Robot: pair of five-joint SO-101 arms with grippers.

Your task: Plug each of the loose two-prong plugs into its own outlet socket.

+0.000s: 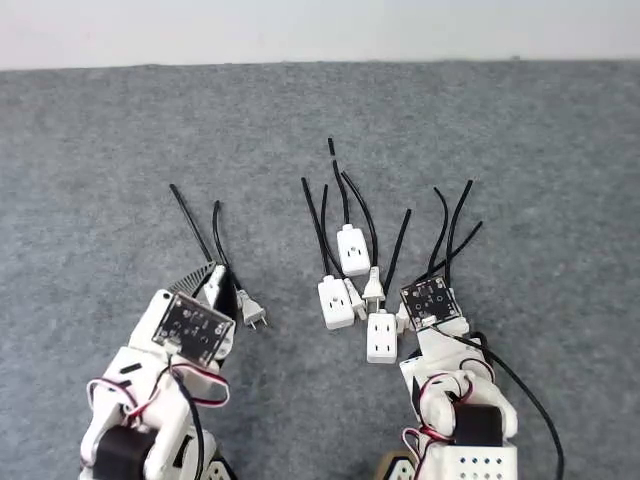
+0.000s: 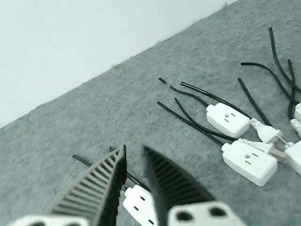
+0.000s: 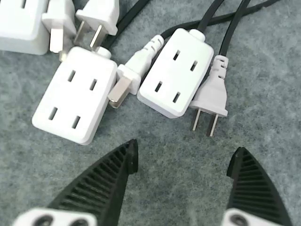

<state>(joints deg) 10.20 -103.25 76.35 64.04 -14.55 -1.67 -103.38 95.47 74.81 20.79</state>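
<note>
High view: on the grey counter point(image 1: 90, 160) the left arm point(image 1: 140, 410) sits at the near left. Its pincer point(image 1: 212, 277) is over a socket point(image 1: 215, 290) whose black cord runs toward the far wall. Just right of it lies a lone plug point(image 1: 253, 315), prongs bare, its cord running alongside the first.

In the left wrist view the left pincer point(image 2: 134, 153) has its jaws a narrow way apart. The socket point(image 2: 137, 205) shows in the gap, down near their roots. They do not touch it.

Further right, well apart from the lone plug, is a cluster. It has a mid socket point(image 1: 335, 302), a far socket point(image 1: 352, 250) and a near socket point(image 1: 381, 337). Two plugs point(image 1: 355, 297) point(image 1: 373, 288) lie loose among them, the first just beside the mid socket. Black cords fan away toward the wall.

The right arm point(image 1: 460, 420) stands at the cluster's right edge.

In the right wrist view the right pincer point(image 3: 186, 155) is spread wide and grips nothing, over bare counter. Beyond its tips the near socket point(image 3: 75, 106) and a fourth socket point(image 3: 175, 70) lie side by side. A middle plug point(image 3: 134, 75) lies between them, its blades against the near socket's corner. An end plug point(image 3: 210, 96) lies just beside the fourth socket, prongs bare and pointing back toward the pincer.
</note>
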